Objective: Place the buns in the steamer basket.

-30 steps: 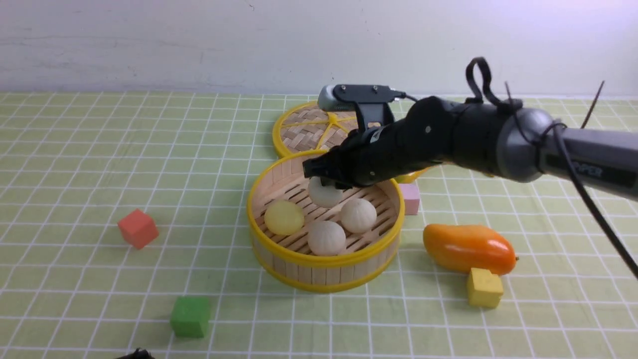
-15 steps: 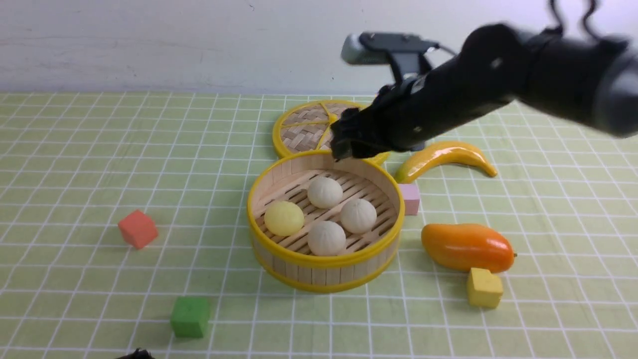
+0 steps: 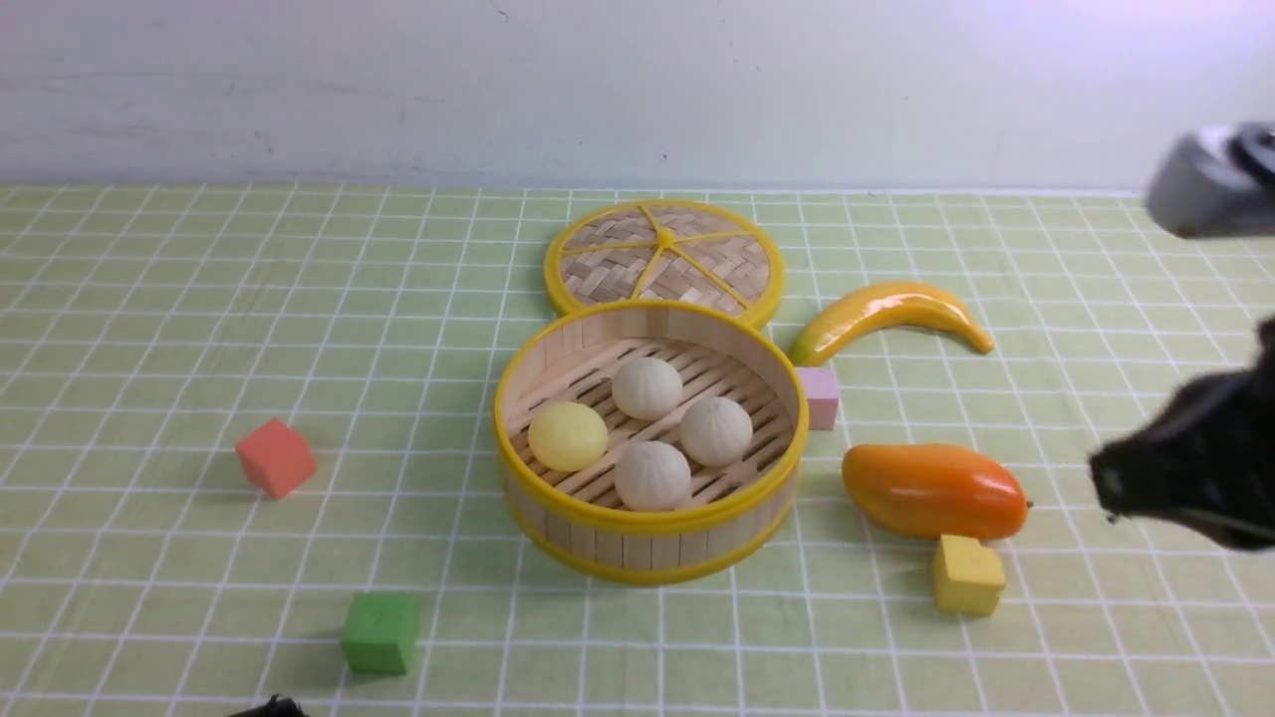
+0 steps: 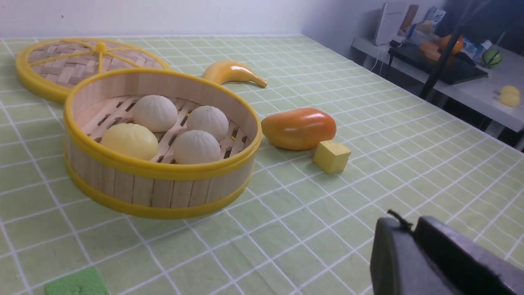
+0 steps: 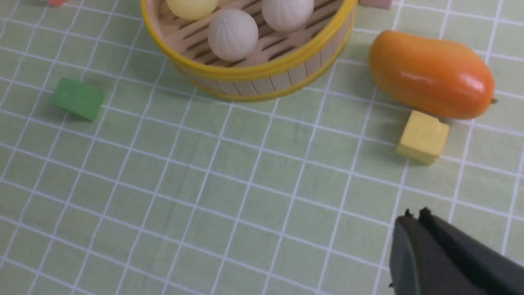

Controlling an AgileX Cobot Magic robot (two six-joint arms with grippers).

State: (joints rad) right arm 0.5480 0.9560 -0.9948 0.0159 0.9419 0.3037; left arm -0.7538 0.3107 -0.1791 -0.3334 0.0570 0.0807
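Inside the steamer basket (image 3: 558,354) all four buns (image 3: 647,388) now sit on the slatted floor, nothing over them; the smooth pale yellow bun (image 3: 568,436) lies toward the basket's left side, and the three cream-white pleated buns cluster beside it, the far one (image 3: 647,388) at the place where the right gripper (image 3: 1106,488) was bent over the basket a second ago; half a second ago that gripper had lifted to just behind the basket's far rim, and now it has drawn well away to the basket's right, past the orange mango (image 3: 934,491), blurred with motion in the front view; in the right wrist view its two dark fingertips (image 5: 413,219) lie pressed together with no gap and nothing between them, so it looks closed and empty; the left gripper (image 4: 403,229) shows in its own wrist view and just barely at the front view's bottom edge, near the basket's front, tips likewise together and holding nothing; beyond the basket lies its flat woven lid (image 3: 663,255), touching or almost touching the far rim; no bun is visible anywhere outside the basket; judged from this, the last bun has been released and the task looks complete, with the arm retreating
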